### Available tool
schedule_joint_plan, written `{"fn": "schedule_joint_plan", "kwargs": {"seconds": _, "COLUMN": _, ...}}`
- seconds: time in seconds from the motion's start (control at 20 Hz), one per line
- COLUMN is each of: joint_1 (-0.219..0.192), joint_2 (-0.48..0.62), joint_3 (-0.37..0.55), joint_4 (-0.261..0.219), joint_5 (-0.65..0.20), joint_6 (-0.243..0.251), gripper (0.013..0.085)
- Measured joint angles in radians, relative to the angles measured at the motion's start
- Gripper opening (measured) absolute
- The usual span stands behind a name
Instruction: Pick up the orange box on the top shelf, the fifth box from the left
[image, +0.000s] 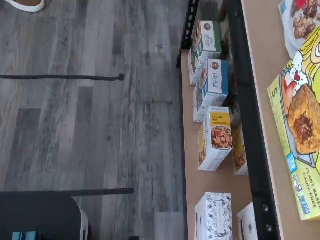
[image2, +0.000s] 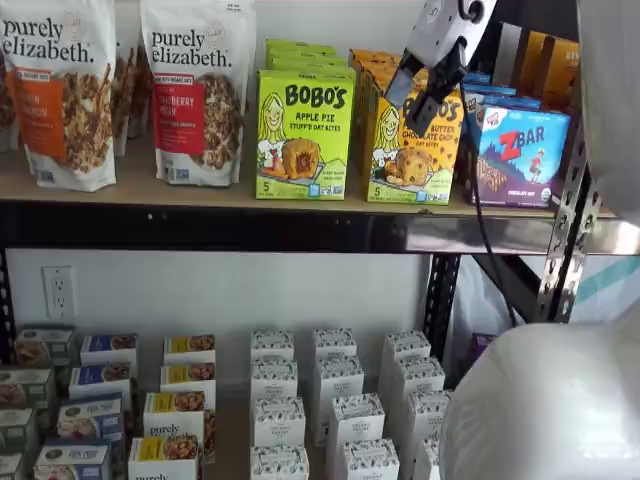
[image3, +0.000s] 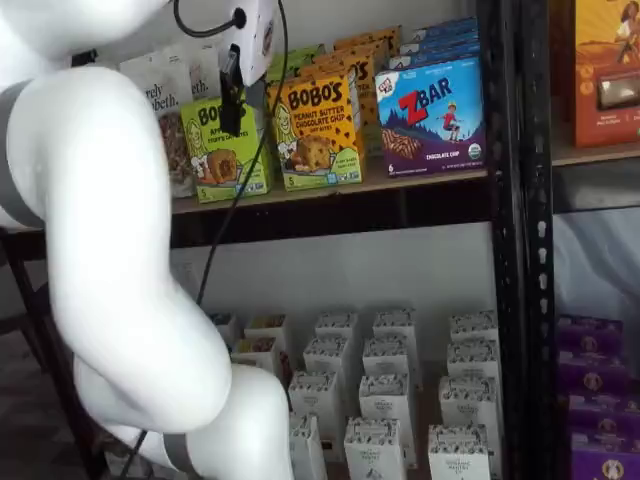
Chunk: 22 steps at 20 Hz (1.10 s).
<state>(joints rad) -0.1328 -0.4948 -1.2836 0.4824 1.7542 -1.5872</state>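
Yellow-orange cardboard marks the orange box, which is standing upright at the front edge of the top shelf, its printed face turned outward. It is being flanked by the green Apple Pie box on its left and the blue ZBar box on its right, with both neighbours set close beside it. More cartons of the same kind are lined up behind it toward the far wall. Its long axis is running vertically, so the narrow sides are the ones offered for a grasp.

In front of the shelf, on the near side, the gripper is being held at about the height of the box's upper half. In one shelf view it is overlapping the box's upper right face; in the other the black fingers are appearing over the green carton instead, which suggests that the gripper is hanging well out from the shelf rather than touching anything. The box is therefore judged to be lying farther in, toward the wall, from the fingers. Nothing is being held in the fingers, and they are spread wide open.

The coming move is judged to depend on the fingers being lined up squarely with the box before being carried inward.
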Motion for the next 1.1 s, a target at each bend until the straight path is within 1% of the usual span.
{"fn": "schedule_joint_plan", "kwargs": {"seconds": 0.1, "joint_1": 0.018, "joint_2": -0.011, "joint_3": 0.012, "joint_4": -0.014, "joint_5": -0.010, "joint_6": 0.012, "gripper": 0.0850}}
{"fn": "schedule_joint_plan", "kwargs": {"seconds": 0.3, "joint_1": 0.046, "joint_2": -0.031, "joint_3": 0.037, "joint_4": -0.020, "joint_5": -0.027, "joint_6": 0.034, "gripper": 0.0850}}
{"fn": "schedule_joint_plan", "kwargs": {"seconds": 0.5, "joint_1": 0.050, "joint_2": -0.044, "joint_3": 0.057, "joint_4": -0.014, "joint_5": -0.055, "joint_6": 0.036, "gripper": 0.0850}}
{"fn": "schedule_joint_plan", "kwargs": {"seconds": 0.65, "joint_1": 0.033, "joint_2": -0.055, "joint_3": 0.076, "joint_4": -0.004, "joint_5": -0.101, "joint_6": 0.020, "gripper": 0.0850}}
{"fn": "schedule_joint_plan", "kwargs": {"seconds": 0.8, "joint_1": -0.007, "joint_2": -0.046, "joint_3": 0.074, "joint_4": 0.030, "joint_5": -0.129, "joint_6": -0.012, "gripper": 0.0850}}
{"fn": "schedule_joint_plan", "kwargs": {"seconds": 0.95, "joint_1": -0.044, "joint_2": -0.024, "joint_3": 0.053, "joint_4": 0.063, "joint_5": -0.136, "joint_6": -0.037, "gripper": 0.0850}}
{"fn": "schedule_joint_plan", "kwargs": {"seconds": 1.1, "joint_1": -0.078, "joint_2": 0.013, "joint_3": 0.011, "joint_4": 0.085, "joint_5": -0.117, "joint_6": -0.060, "gripper": 0.0850}}
